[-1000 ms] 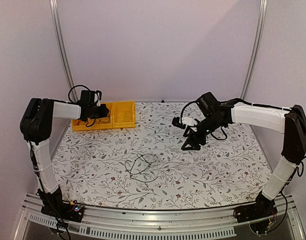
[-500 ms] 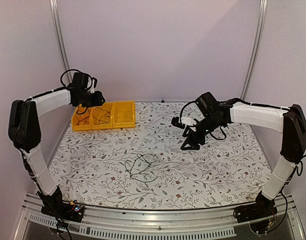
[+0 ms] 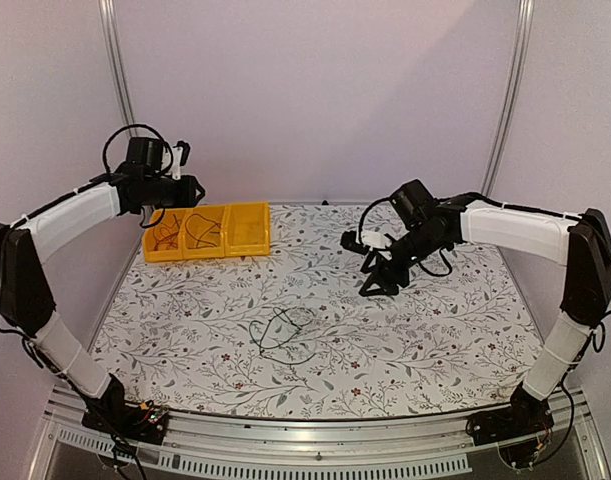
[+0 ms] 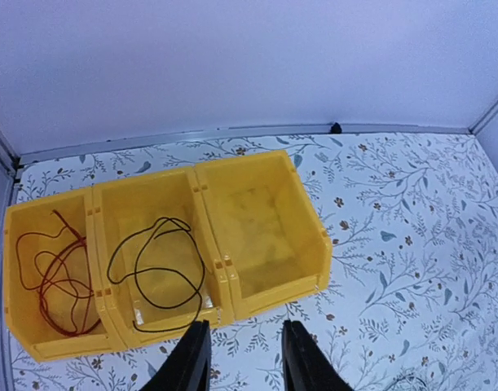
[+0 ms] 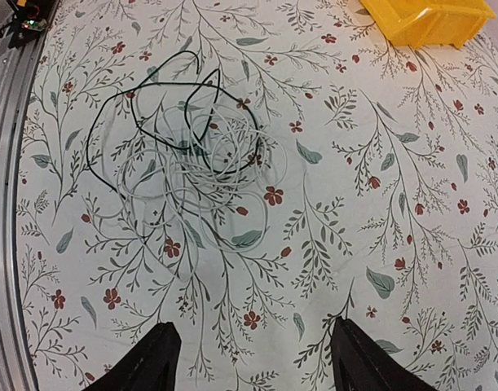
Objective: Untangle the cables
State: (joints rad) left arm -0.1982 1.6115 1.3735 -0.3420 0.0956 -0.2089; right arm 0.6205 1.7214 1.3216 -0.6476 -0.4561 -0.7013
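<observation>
A tangle of thin cables (image 3: 282,335), one dark and several pale, lies on the flowered table; the right wrist view shows the same tangle (image 5: 191,147). A red cable (image 4: 57,277) is coiled in the left compartment of the yellow bins (image 3: 247,245). In the middle compartment lies a black cable (image 4: 155,273), and the right compartment (image 4: 261,228) holds nothing. My left gripper (image 3: 192,190) hangs above the bins, open and empty (image 4: 244,358). My right gripper (image 3: 375,285) hovers right of the tangle and well apart from it, also open and empty (image 5: 257,358).
The yellow bins (image 4: 314,261) stand at the table's back left near the wall. Metal rails (image 3: 315,440) run along the near edge. One corner of the bins (image 5: 432,20) shows at the top of the right wrist view.
My left arm has risen up and back out of the bins, leaving the black cable in the middle compartment. The right gripper has barely moved; the tangle has not moved.
</observation>
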